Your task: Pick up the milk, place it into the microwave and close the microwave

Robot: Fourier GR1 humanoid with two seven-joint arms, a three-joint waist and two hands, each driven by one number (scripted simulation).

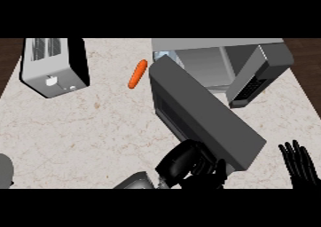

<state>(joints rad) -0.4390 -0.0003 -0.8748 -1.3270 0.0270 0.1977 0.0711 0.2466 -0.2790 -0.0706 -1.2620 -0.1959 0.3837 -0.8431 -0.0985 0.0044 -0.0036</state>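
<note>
1. Microwave (255, 66) grey, its door (202, 115) swung partway.
2. Milk (164, 56): pale sliver inside, behind door's top edge.
3. Left hand (189, 166) at door's lower end; grip unclear.
4. Right hand (299, 164) right of door, fingers straight.

Toaster (53, 66) upright at counter (78, 128) back left; carrot (138, 74) lying just right of it.

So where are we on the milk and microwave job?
Milk: a pale shape shows inside the microwave, but I cannot tell what it is. In hand: the left robot hand is at the open door. The right robot hand rests open. Left: closing the door.
</note>
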